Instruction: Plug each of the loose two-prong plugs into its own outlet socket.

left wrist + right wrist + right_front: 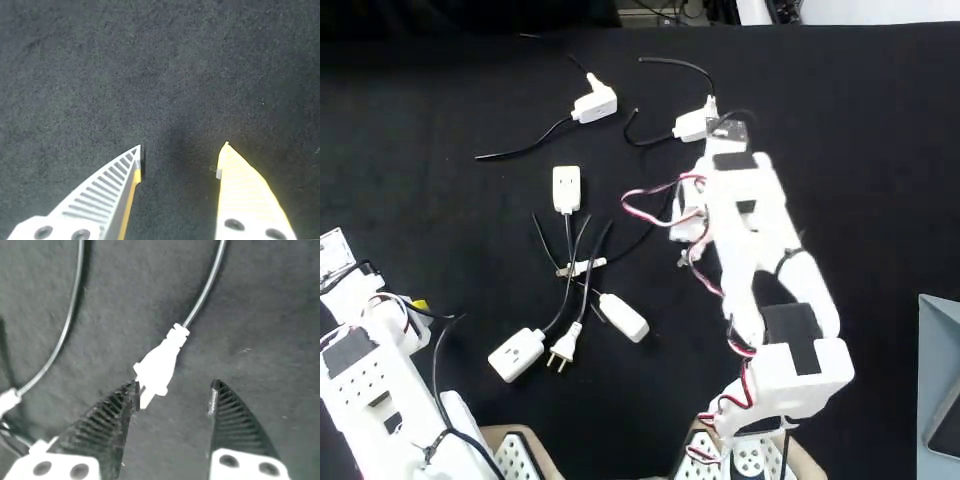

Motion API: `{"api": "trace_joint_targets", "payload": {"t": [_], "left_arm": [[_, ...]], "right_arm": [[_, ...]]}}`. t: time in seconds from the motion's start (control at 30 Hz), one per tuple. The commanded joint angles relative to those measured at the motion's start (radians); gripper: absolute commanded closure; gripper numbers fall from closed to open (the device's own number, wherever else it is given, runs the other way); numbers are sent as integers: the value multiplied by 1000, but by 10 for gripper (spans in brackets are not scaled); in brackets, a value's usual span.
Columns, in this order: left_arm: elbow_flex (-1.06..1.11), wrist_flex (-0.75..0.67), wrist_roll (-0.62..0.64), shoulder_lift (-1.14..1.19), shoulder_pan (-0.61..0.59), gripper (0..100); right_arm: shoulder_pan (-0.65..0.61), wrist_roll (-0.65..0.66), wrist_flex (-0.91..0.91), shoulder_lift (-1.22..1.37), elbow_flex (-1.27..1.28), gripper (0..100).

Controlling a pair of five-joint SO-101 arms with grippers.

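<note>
- Right jaws: part open and holding nothing. The two dark fingers (pixel 107 422) stand well apart above the black counter (pixel 270 315).
- A white plug (pixel 157 367) lies flat on the counter just ahead of the right jaws, off-centre and nearer one finger. Its prong end points back towards the jaws and sits just beside that fingertip; contact cannot be confirmed.
- The plug's cable (pixel 205 285) runs straight away from the right jaws. A second cable (pixel 70 325) lies outside them, on the side of the nearer finger.
- In the high view the right arm (pixel 760 240) is stretched across the counter, with the right jaws ending at the same plug (pixel 690 125).
- Left jaws: part open and empty. The pale fingers (pixel 100 200) are spread over bare counter.
- The left arm (pixel 370 390) sits at a near corner, with the left jaws well apart from every plug and socket.
- An angled white connector (pixel 595 103) on a black lead lies near the right jaws, to their side.
- Between the two sets of jaws lie an upright white socket (pixel 566 188), a square socket block (pixel 516 355), a two-prong plug (pixel 565 352) just beside that block, and an oblong white connector (pixel 623 317).
- Their black leads cross at a small white two-prong plug.
</note>
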Motion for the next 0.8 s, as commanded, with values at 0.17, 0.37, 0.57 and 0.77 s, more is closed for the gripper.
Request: {"api": "trace_joint_targets", "payload": {"t": [0.17,0.37,0.57,0.77], "left_arm": [[-8,-15,0,-15,2,754],[-8,-15,0,-15,2,754],[-8,-15,0,-15,2,754],[-8,-15,0,-15,2,754]], "right_arm": [[-32,-196,-210,-42,111,777],[-28,-221,-327,-42,170,904],[-29,-221,-325,-42,173,953],[-31,-216,-322,-42,191,953]]}}
